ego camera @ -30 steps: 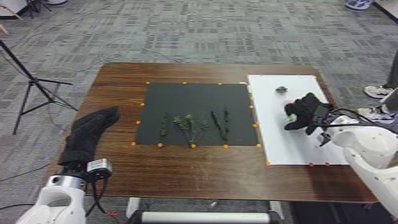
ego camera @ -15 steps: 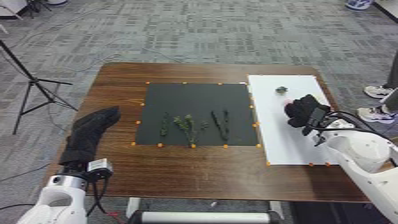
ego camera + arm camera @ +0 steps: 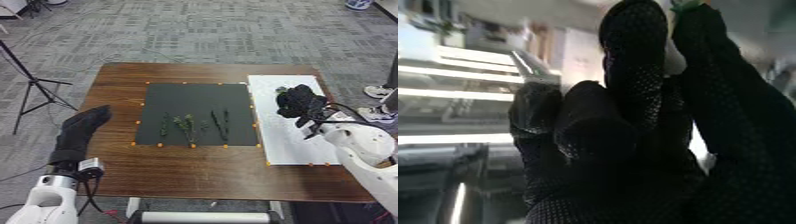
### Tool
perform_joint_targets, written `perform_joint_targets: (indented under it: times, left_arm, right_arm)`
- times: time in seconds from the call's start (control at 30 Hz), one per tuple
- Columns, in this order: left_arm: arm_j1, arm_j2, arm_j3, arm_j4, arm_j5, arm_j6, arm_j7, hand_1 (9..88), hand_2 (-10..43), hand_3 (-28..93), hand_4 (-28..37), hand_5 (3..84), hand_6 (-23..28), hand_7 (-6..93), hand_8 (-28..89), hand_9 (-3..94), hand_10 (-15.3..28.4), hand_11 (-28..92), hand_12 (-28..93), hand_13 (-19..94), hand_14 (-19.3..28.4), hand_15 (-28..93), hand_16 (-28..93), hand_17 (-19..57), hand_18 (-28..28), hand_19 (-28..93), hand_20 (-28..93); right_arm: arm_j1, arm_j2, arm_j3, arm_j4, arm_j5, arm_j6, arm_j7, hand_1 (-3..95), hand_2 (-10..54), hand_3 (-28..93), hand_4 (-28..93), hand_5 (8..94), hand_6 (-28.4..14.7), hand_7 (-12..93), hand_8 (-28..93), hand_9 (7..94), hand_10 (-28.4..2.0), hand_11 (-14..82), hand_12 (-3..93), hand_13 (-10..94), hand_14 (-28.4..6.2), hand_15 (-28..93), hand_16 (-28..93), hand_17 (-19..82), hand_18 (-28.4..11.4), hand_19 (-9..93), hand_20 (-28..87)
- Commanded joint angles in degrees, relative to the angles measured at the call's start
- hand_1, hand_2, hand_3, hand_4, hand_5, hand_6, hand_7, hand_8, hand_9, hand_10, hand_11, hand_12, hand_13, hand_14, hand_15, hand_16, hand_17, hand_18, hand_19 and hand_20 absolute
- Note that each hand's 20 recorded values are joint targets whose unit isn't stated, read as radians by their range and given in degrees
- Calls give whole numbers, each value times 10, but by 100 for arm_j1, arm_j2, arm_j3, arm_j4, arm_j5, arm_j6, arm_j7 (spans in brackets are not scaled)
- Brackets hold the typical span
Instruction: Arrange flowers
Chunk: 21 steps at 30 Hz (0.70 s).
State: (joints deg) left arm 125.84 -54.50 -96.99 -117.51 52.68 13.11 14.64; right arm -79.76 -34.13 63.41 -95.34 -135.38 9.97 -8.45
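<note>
Right hand (image 3: 302, 102), fingers curled, pinches a green-tipped item (image 3: 686, 6) over white board (image 3: 298, 147).
Advise: light pinch; lift slowly, clear of the board.

A black tripod (image 3: 33, 80) stands on the gray patterned carpet (image 3: 222, 35), left of the brown surface (image 3: 124, 75) in the head view. Beyond the surface's far edge—a thin cable (image 3: 147, 49) on the carpet; at the far right, a blue-and-white pot (image 3: 359, 4). Bright light strips (image 3: 460, 139) show, blurred, in the right wrist view.
</note>
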Motion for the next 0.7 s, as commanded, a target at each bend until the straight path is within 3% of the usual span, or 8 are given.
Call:
perform_joint_targets:
  times: [0.03,0.2,0.3,0.4,0.5,0.6,0.63,0.7]
  left_arm:
    - [221,117,-191,199,-14,204,-44,248,-32,707,-174,492,32,163,-67,471,129,196,145,356,155,131,26,47,93,29,147]
    - [172,145,-190,361,37,247,-75,249,-31,710,-176,493,31,168,-68,473,128,197,144,360,155,135,25,48,93,30,148]
    - [143,199,-154,427,-75,417,-22,250,-22,712,-180,496,31,170,-69,475,127,200,144,363,154,137,23,51,91,31,148]
    - [114,218,-57,389,-145,824,140,258,21,716,-197,507,27,180,-71,490,128,204,142,379,155,149,21,61,89,37,152]
    - [38,223,60,347,-190,1142,323,270,102,716,-229,526,25,194,-77,512,135,211,138,396,154,167,9,74,89,50,156]
    - [-69,242,237,296,-264,1590,477,269,188,712,-275,546,22,210,-85,535,138,217,134,414,156,186,-5,85,89,63,160]
    - [-109,228,269,289,-300,1649,498,268,232,700,-279,553,21,212,-85,549,139,222,132,426,156,194,-6,96,91,77,168]
    - [-208,179,348,302,-346,1752,480,273,262,683,-282,558,21,216,-85,556,139,227,132,438,156,203,-10,111,94,91,177]
  right_arm:
    - [1408,-487,-625,-701,619,145,-24,552,-82,641,-249,731,23,386,101,897,-79,352,272,824,-58,729,408,431,-235,875,568]
    - [1690,-1152,-1036,-717,887,-42,-137,550,-83,643,-245,731,23,386,101,899,-78,350,270,826,-56,729,408,431,-233,877,566]
    - [1797,-1544,-1275,-601,1015,-138,-250,551,-83,643,-245,731,23,386,102,900,-78,349,269,826,-55,729,409,432,-233,878,566]
    - [1767,-1848,-1454,-583,986,-161,-293,551,-82,643,-244,732,22,386,101,900,-78,348,269,827,-55,729,410,432,-232,879,566]
    - [1733,-2137,-1596,-527,1030,-227,-319,552,-81,640,-242,735,21,385,100,900,-78,347,269,827,-55,729,410,431,-232,880,565]
    - [1731,-2377,-1744,-426,1050,-303,-400,552,-81,639,-240,735,23,386,100,900,-78,346,268,827,-55,729,410,432,-232,881,565]
    - [1730,-2486,-1770,-357,1032,-327,-457,552,-81,639,-240,735,22,386,101,900,-78,346,268,827,-55,729,410,432,-232,881,565]
    - [1759,-2676,-1831,-213,993,-407,-555,552,-82,639,-239,735,21,385,99,900,-78,345,268,827,-55,729,411,432,-231,881,564]
